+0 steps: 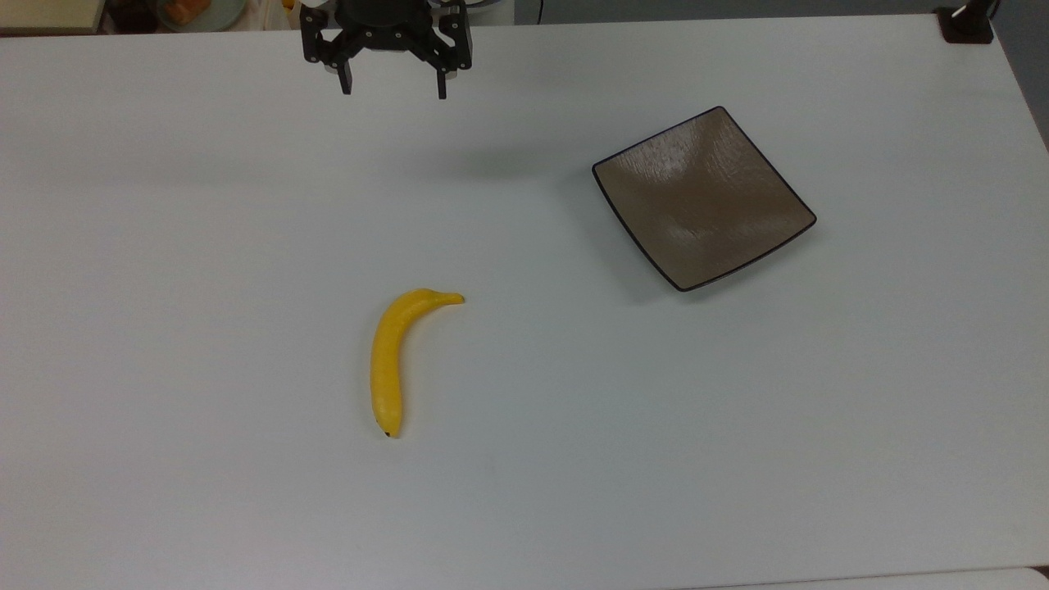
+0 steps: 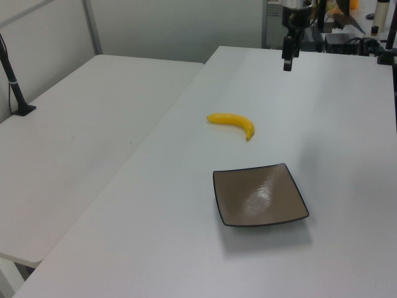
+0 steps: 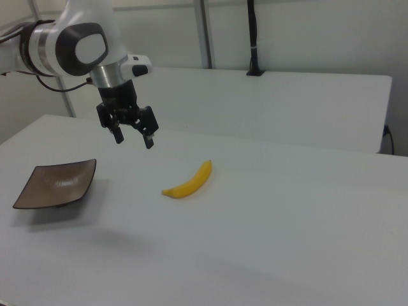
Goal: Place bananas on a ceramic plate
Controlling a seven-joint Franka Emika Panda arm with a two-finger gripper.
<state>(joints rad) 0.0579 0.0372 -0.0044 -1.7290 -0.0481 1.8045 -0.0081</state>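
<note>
A single yellow banana (image 1: 392, 357) (image 2: 232, 123) (image 3: 189, 182) lies flat on the white table, near the middle of the top view. The square brown-grey ceramic plate (image 1: 703, 198) (image 2: 259, 195) (image 3: 56, 184) sits bare on the table, apart from the banana, toward the top view's right. My gripper (image 1: 393, 85) (image 3: 134, 139) (image 2: 288, 64) hangs well above the table near the top view's upper edge, open, with nothing between its fingers. It is clear of both banana and plate.
A second white table (image 2: 80, 136) (image 3: 287, 95) adjoins this one across a narrow seam. A black clamp post (image 2: 15, 84) (image 3: 254, 44) stands on it. Clutter lies beyond the table's far edge in the top view (image 1: 197, 12).
</note>
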